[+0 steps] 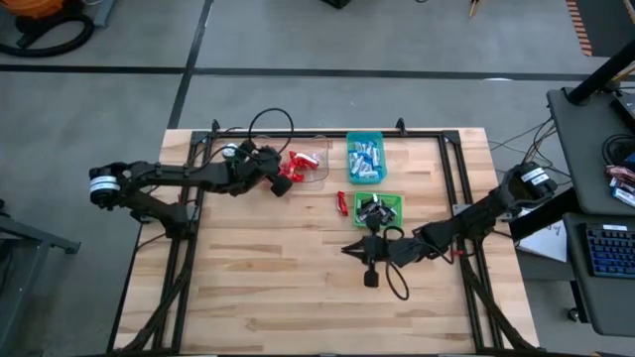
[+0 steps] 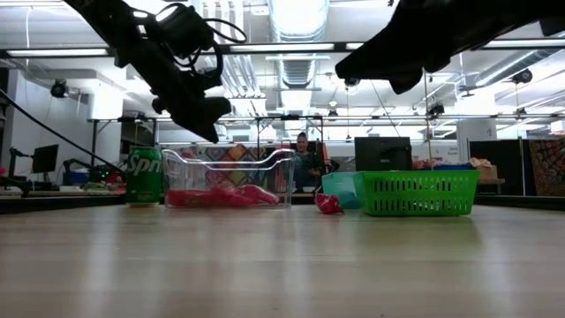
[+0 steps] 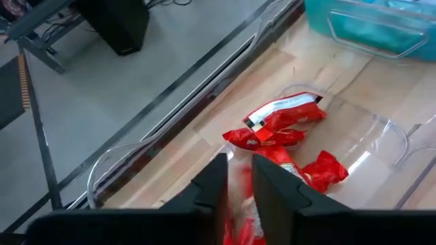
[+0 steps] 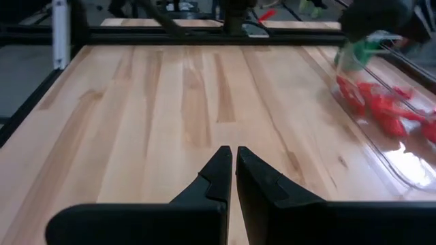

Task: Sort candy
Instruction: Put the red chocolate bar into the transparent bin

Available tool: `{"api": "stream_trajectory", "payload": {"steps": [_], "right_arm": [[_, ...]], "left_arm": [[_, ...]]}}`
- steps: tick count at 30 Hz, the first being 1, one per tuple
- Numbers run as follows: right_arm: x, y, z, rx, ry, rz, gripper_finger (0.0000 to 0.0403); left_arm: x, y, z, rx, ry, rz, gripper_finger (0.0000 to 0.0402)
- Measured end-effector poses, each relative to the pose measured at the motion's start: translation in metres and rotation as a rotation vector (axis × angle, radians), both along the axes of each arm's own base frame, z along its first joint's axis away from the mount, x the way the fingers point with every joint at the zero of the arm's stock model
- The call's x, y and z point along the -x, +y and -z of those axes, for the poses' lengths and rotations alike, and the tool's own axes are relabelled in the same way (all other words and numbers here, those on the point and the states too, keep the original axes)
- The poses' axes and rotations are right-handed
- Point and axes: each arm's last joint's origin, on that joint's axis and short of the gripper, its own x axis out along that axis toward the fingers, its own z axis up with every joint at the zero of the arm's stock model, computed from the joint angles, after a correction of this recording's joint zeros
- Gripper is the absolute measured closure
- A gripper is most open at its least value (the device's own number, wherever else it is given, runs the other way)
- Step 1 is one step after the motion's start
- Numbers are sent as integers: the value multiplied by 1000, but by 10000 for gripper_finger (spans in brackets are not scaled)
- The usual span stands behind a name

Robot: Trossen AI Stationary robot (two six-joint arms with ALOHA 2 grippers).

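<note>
My left gripper [image 1: 282, 181] hangs over the near left end of the clear tub [image 1: 316, 167] and is slightly open and empty. Several red candies [image 3: 283, 119] lie in the tub. Light blue-and-white candies fill the teal bin [image 1: 365, 159]. Dark candies lie in the green basket [image 1: 379, 208]. One red candy [image 1: 342, 203] lies on the table left of the basket and also shows in the low view [image 2: 328, 204]. My right gripper [image 1: 350, 248] is shut and empty above the table, near the basket's near side. My left gripper holds nothing between its two fingers [image 3: 216, 185], coming from above and slanting toward the tub.
A green drink can [image 2: 144, 177] stands left of the clear tub [image 2: 229, 181]. A black frame [image 1: 451, 159] runs along the table's edges. Open wood [image 1: 278, 278] lies toward the near edge. A person sits in the room beyond the table [image 2: 305, 163].
</note>
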Motion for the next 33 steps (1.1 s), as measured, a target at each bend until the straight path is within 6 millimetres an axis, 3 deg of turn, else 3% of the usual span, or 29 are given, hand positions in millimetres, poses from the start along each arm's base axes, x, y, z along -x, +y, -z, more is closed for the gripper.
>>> {"api": "stream_trajectory", "payload": {"steps": [7,12,16,21,27,33], "right_arm": [[-3,-12,3,-55,20,68,390],[-7,-16,0,-57,36,96,390],[-15,-22,-10,-52,81,137,390],[-21,-40,-20,-50,196,333,390],[-24,-69,-34,-93,348,571,390],[-51,-82,-29,-38,503,551,390]], "left_arm": [[-1,-4,0,18,-13,15,308],[-9,-28,-1,95,-68,134,299],[-15,-58,-1,135,-111,209,299],[-16,-109,-2,158,-183,266,299],[0,-175,-5,78,-295,289,299],[17,-213,-7,79,-360,360,299]]}}
